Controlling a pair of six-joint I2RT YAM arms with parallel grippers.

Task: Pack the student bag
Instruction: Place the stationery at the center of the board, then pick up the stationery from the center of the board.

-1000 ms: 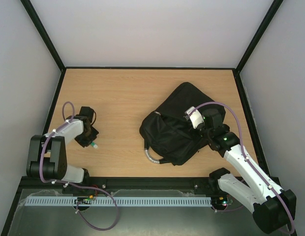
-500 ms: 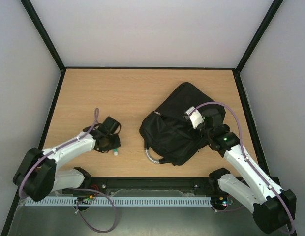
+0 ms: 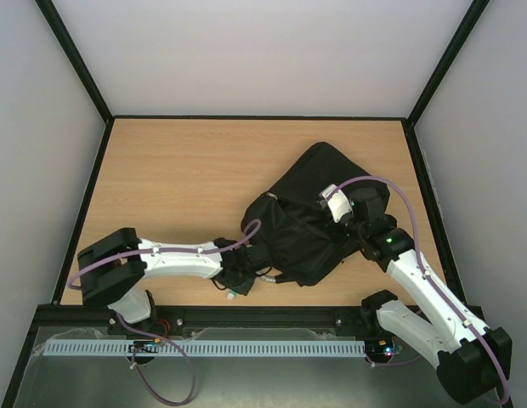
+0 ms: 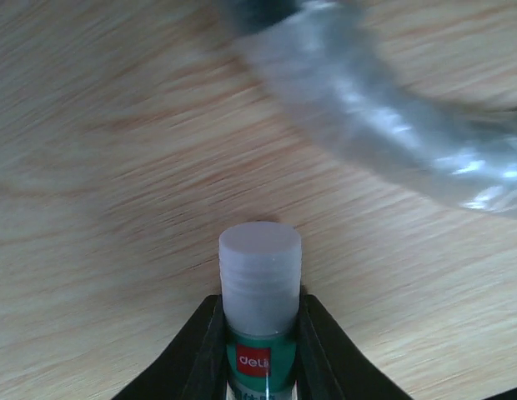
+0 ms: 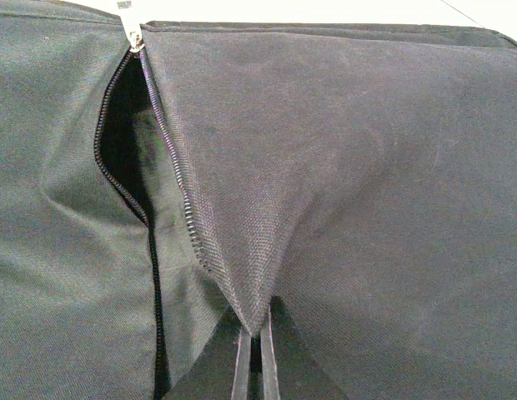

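Tools first: left tool (image 4: 260, 337) is clamped on a green-labelled glue stick (image 4: 260, 275), cap pointing out past the fingers, just beside the grey handle (image 4: 383, 125) at the student bag's (image 3: 310, 217) near-left corner on the worktop (image 3: 178, 170). Right tool (image 5: 255, 342) pinches fabric next to the zip opening (image 5: 125, 142), so I reckon the stick needs carrying rightwards and farther in.

Bare table (image 3: 178, 170) left and beyond; grey handle (image 4: 392, 125) of student bag (image 3: 302, 229) just ahead of left hand (image 4: 260, 321).

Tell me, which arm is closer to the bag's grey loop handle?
Left. The left gripper, holding a glue stick, sits right beside the grey handle; the right gripper pinches the bag fabric by its zip opening, farther off.
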